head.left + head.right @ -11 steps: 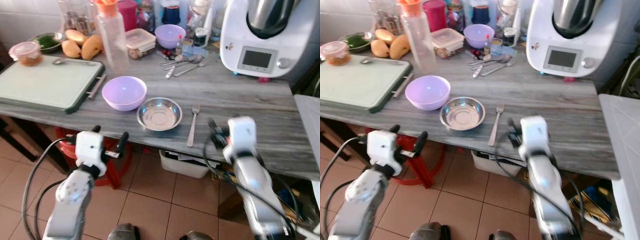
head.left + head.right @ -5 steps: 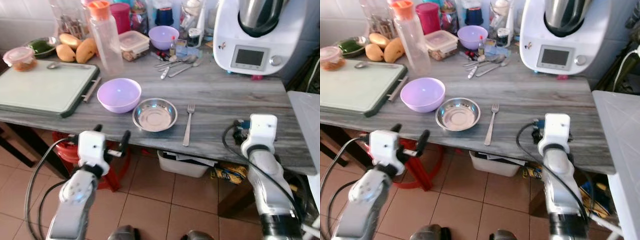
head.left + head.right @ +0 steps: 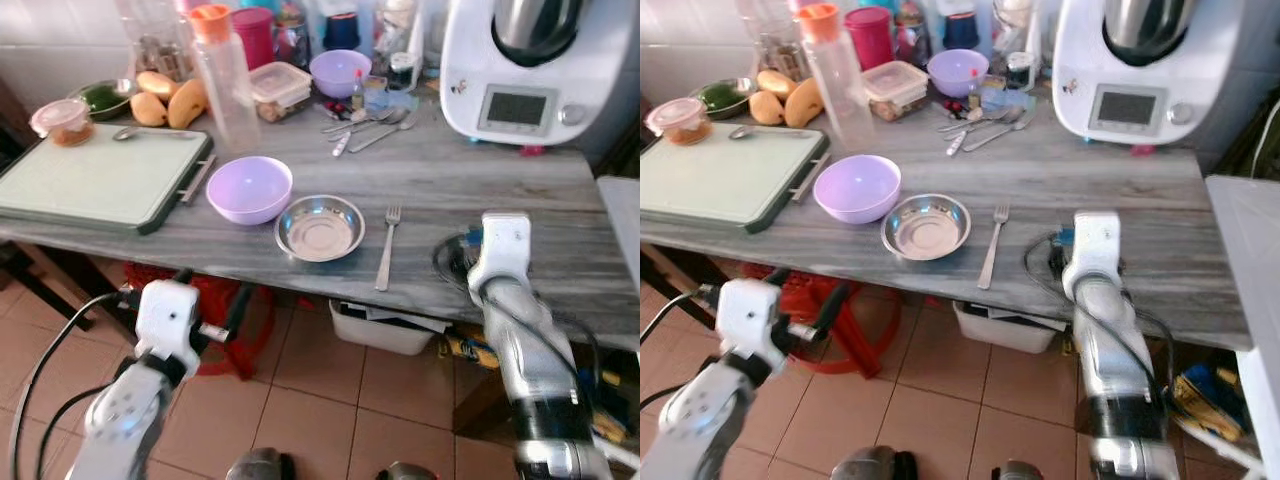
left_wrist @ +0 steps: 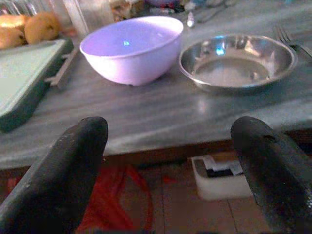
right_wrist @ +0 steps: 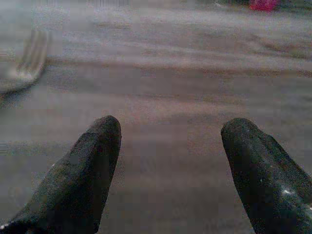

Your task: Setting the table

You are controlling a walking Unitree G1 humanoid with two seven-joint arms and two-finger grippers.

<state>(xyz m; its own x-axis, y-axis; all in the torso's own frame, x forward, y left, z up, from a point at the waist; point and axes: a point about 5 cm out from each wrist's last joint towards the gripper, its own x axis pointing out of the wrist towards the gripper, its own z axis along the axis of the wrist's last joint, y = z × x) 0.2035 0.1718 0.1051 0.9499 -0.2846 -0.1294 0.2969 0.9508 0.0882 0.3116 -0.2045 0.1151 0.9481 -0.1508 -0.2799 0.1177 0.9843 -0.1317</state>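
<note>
Fork (image 3: 387, 247) lies beside steel dish (image 3: 319, 227); both claws (image 4: 168, 146) (image 5: 168, 146) gape, empty.

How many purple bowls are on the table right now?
2. One purple bowl sits near the front edge, just left of the steel dish. The smaller one stands at the back among the containers. Others may be hidden in that clutter.
</note>
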